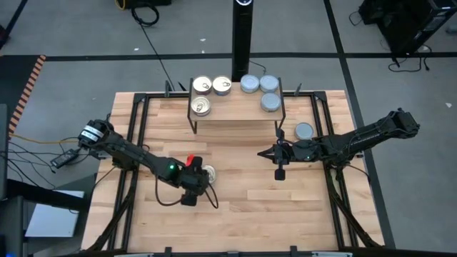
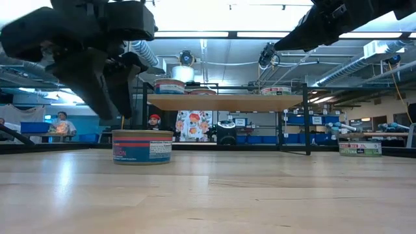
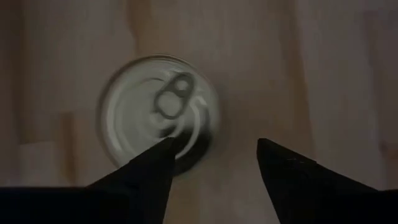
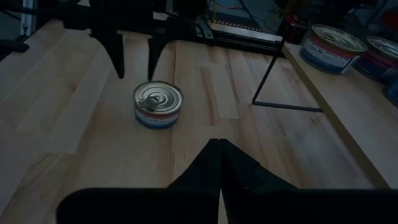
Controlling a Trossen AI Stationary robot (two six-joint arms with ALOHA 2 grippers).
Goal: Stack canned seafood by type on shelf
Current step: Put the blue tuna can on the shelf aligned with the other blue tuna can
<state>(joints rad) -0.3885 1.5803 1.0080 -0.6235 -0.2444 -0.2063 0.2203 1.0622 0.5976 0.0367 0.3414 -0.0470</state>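
While six tins already sit on the shelf (image 1: 235, 118), three gold-lidded at its left end and three grey-lidded at its right, the left gripper (image 1: 194, 180) hovers over the near-left part of the table (image 1: 243, 193) with its fingers spread apart and holding nothing. The last gold-lidded tin (image 1: 208, 173) stands upright on the table just to the right of that gripper; in the left wrist view one fingertip overlaps the tin's rim (image 3: 158, 112) while the other sits clear beside it, so the fingers do not yet straddle it. Being round, the tin offers no preferred grasp axis. The right gripper (image 1: 280, 173), fingers pressed together and empty, waits near the shelf's right legs, close to a lone grey-lidded tin (image 1: 304, 131) on the table. The left arm looks far better placed for the gold tin.
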